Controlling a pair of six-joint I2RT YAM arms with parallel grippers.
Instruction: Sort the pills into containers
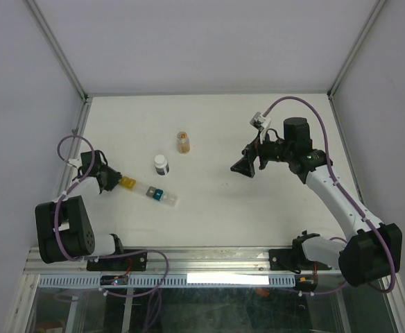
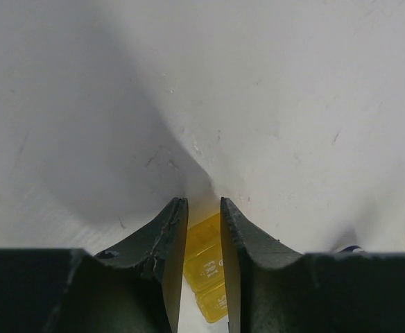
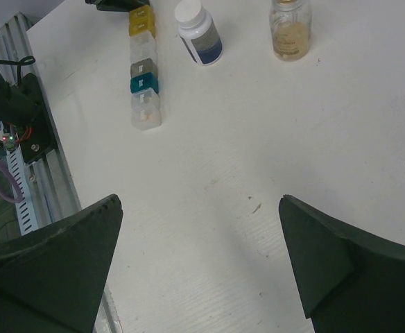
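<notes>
Top view: the containers [image 1: 150, 192] lie as a short diagonal strip on the table [image 1: 258, 222], left of centre. The yellow box [image 1: 127, 183] is the end nearest the left gripper [image 1: 118, 181], which is clamped on that yellow end. The right gripper [image 1: 244, 167] hangs well apart over bare table, jaws spread, holding nothing. A white-capped bottle [image 1: 161, 164] stands just beyond the strip, an amber bottle [image 1: 183, 142] further back. Left wrist view: the jaws stand nearly together with the yellow box pinched between them, side walls against both inner faces, embossed lid facing up; the rest of the strip is hidden behind the jaws. Right wrist view: its own fingers are wide apart over bare table. The whole strip shows at upper left, yellow end under the left gripper, then clear, grey, a teal box [image 3: 144, 84], and clear again with a small tan speck inside, maybe a pill, can't tell. Handling, my read: thin translucent plastic, very light, stiff but smooth, so likely slippery on hard jaws. The boxes look joined, so a tug at one end probably drags or swings the whole strip. The lids look like small snap flaps, easy to crack or pop. Best hold is across the flat side walls of an end box, low down and off the lid, with a modest squeeze.
</notes>
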